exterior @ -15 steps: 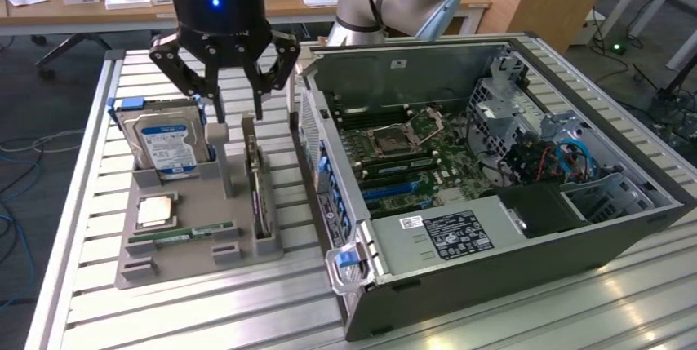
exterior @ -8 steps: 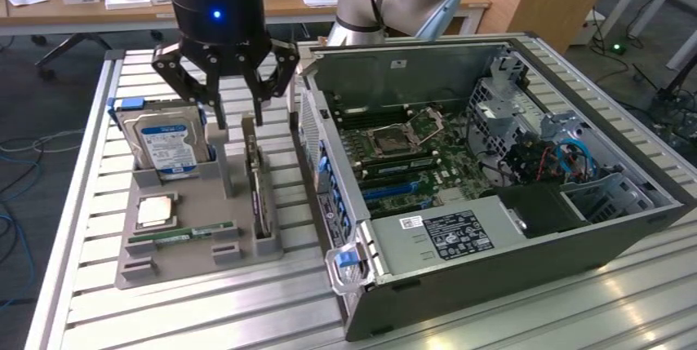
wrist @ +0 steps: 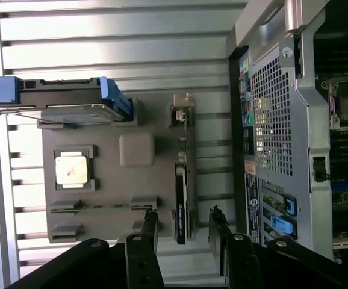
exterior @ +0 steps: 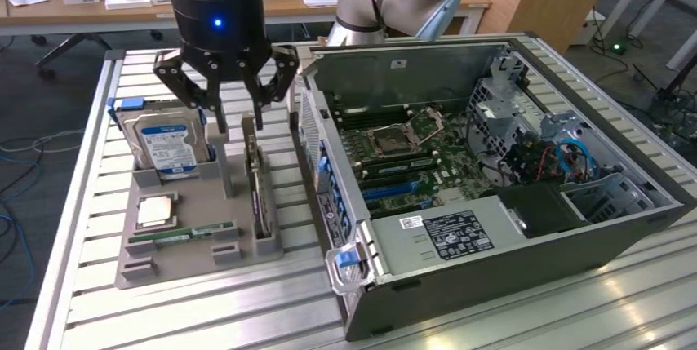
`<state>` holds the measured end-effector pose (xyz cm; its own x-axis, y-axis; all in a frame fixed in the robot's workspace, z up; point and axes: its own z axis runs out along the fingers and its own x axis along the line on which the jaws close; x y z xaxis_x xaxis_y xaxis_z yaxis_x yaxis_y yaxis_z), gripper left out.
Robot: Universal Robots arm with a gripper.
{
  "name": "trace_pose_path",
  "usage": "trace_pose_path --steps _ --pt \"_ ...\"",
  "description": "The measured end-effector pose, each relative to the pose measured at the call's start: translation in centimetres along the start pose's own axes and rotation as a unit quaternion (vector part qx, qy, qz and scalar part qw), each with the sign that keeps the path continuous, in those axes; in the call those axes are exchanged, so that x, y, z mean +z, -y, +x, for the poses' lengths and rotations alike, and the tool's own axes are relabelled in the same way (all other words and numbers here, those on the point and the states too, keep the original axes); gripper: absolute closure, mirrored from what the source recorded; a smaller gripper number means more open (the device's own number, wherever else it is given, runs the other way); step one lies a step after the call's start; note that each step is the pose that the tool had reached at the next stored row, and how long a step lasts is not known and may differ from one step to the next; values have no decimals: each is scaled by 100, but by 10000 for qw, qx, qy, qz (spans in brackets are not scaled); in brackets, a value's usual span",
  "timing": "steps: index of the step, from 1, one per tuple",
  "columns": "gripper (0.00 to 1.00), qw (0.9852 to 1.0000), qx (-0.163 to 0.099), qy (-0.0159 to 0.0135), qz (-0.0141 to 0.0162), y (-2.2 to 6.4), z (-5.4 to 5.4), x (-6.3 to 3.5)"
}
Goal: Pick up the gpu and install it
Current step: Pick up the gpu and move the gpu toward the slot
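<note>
Hand (exterior: pixel 241 126): fingers (wrist: pixel 150 224) apart, nothing gripped; gpu sits betw them in wrist view, a gap each side
Gpu (exterior: pixel 258 191): stands on edge in slot of grey holder (exterior: pixel 196 264), betw hard drive (exterior: pixel 166 148) & PC case (exterior: pixel 490 203); pale bracket at end nearer the drive
Hidden: card's lower edge sunk in slot; hand's height over card can't tell
Room: narrow strip of desk (exterior: pixel 196 313) betw holder & case wall; case side open, board exposed
Writing: drive label blue-white, black sticker (exterior: pixel 452 236) w/ white text, both unreadable
</note>
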<state>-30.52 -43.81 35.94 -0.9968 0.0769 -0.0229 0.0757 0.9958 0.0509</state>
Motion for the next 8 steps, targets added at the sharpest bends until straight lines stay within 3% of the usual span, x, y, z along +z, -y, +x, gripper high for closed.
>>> trace_pose_path --steps 8 --pt "53 10000 0 -1 -6 3 1 58"
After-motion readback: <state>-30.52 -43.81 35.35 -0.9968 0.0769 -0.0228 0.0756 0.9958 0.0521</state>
